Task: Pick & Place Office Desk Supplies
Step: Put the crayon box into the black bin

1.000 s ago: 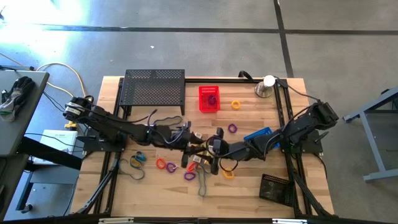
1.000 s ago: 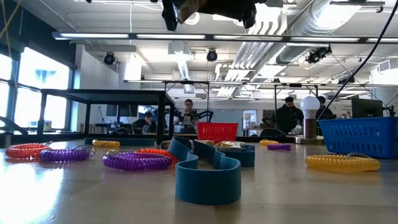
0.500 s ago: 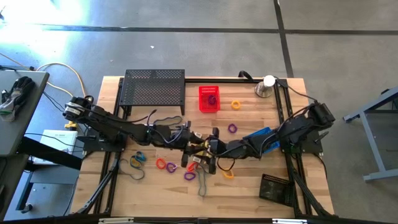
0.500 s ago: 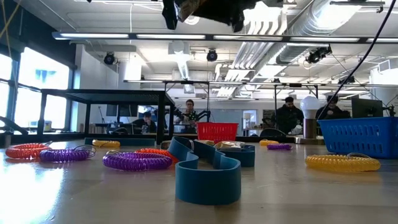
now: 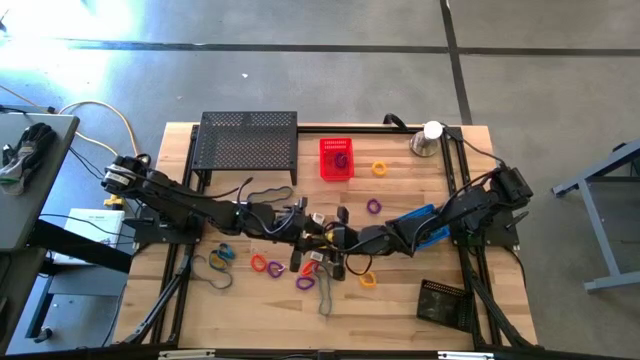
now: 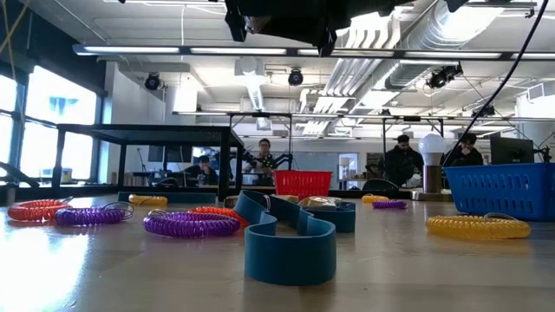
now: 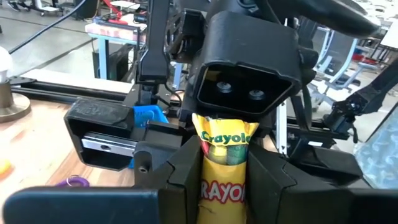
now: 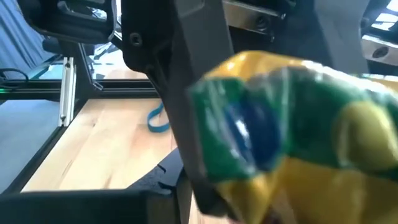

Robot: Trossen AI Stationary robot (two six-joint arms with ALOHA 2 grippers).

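Note:
A yellow-and-green crayon box [image 7: 224, 162] hangs in the air above the table's middle. My left gripper [image 5: 312, 232] is shut on it, reaching in level from the table's left. My right gripper [image 5: 338, 236] faces it from the right, right at the box's other end. The box [image 8: 292, 124] fills much of the right half of the right wrist view. On the table below lie coiled loops: orange [image 5: 258, 263], purple [image 5: 305, 283] and yellow [image 5: 367, 279]. A blue band [image 6: 290, 243] stands on its edge, and a thin dark band loop [image 5: 215, 272] lies flat at the near left. My left gripper holds the crayon box by the end nearest its own wrist [image 7: 222, 200], pinched between its two fingers. The fingers come level from the table's left and lie along the box. The box sticks out level toward my right gripper, lifted clear of the table.
A black mesh shelf [image 5: 248, 140] stands at the far left and a red basket [image 5: 336, 158] at the far middle. A silver dome with a white ball [image 5: 428, 138] is at the far right. A blue bin [image 5: 415, 215] lies under my right arm; a black mesh bin [image 5: 440, 300] sits near right.
My right gripper has gone toward the table's left, onto the far end of the box that my left gripper holds, and has sunk a little. The box and my left gripper have kept still.

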